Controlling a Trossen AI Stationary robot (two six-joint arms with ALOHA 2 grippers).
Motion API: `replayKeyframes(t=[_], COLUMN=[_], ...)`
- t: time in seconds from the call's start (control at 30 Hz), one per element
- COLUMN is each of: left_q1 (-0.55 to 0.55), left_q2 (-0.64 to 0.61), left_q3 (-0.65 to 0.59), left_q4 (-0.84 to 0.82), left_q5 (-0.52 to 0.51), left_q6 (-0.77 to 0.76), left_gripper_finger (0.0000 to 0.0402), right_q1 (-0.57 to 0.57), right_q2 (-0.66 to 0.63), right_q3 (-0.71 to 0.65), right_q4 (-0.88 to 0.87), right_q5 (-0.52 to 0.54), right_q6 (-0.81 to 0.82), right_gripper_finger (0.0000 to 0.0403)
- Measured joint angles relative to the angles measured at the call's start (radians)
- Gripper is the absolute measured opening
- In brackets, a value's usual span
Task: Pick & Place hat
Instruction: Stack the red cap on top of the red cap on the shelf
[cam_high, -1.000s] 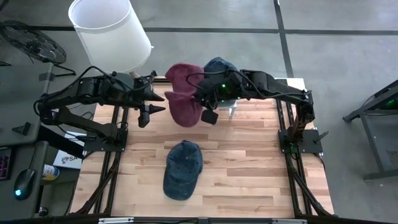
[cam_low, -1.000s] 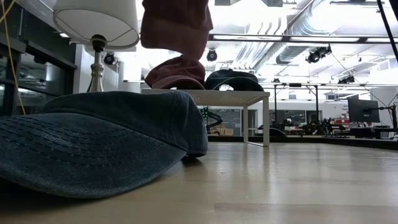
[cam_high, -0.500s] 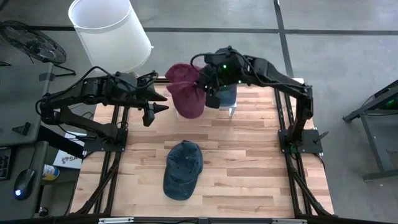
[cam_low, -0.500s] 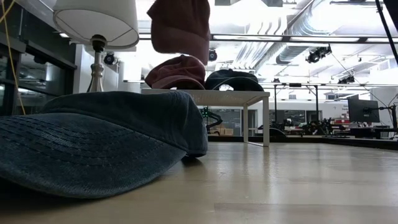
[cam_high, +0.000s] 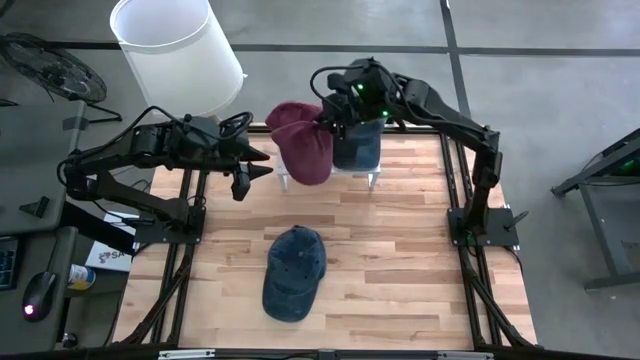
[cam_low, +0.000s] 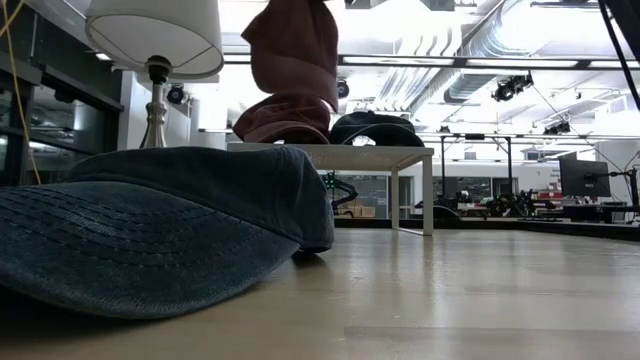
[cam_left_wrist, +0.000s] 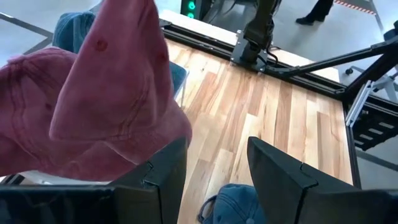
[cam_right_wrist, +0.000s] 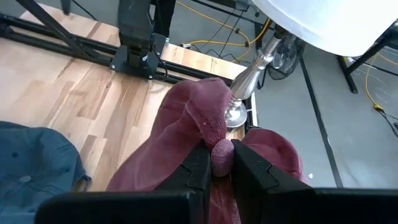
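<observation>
The right hand (cam_right_wrist: 214, 163) is clenched on a fold of the maroon hat (cam_high: 308, 150), which hangs limp from it above the small white stand (cam_high: 345, 172) at the far edge of the worktop (cam_high: 400, 260). A second maroon hat (cam_low: 285, 117) already lies on that stand, with a dark navy hat (cam_low: 375, 127) beside it. The left hand (cam_high: 252, 171) waits with its fingers apart and nothing between them, over the far left part of the worktop, just beside the hanging hat.

The pinch takes only a small bunch of cloth, so the hat could slip out, or drop crooked once let go. The hat droops and sways, so its brim may drag the maroon hat below and push it off the stand, whose top looks already crowded. A careless release could leave it draped half over the stand's edge and sliding down.

The hats are soft washed cotton, faded and wrinkled, with stitched curved brims and rounded crowns that collapse when lifted. A blue denim hat (cam_high: 293, 272) sits dome-up near the middle of the pale, smooth wood-plank worktop. A lamp (cam_high: 175, 50) with a stiff white drum shade stands past the far left corner.
</observation>
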Motion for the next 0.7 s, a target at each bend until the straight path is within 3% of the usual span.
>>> replayKeyframes(t=[0.7], left_q1=[0.0], left_q2=[0.0], left_q3=[0.0], left_q4=[0.003], left_q5=[-0.018], left_q6=[-0.035], left_gripper_finger=[0.0167], right_q1=[-0.056], right_q2=[0.057], right_q3=[0.0], right_q4=[0.032], right_q5=[-0.033], right_q6=[-0.062], right_gripper_finger=[0.0035])
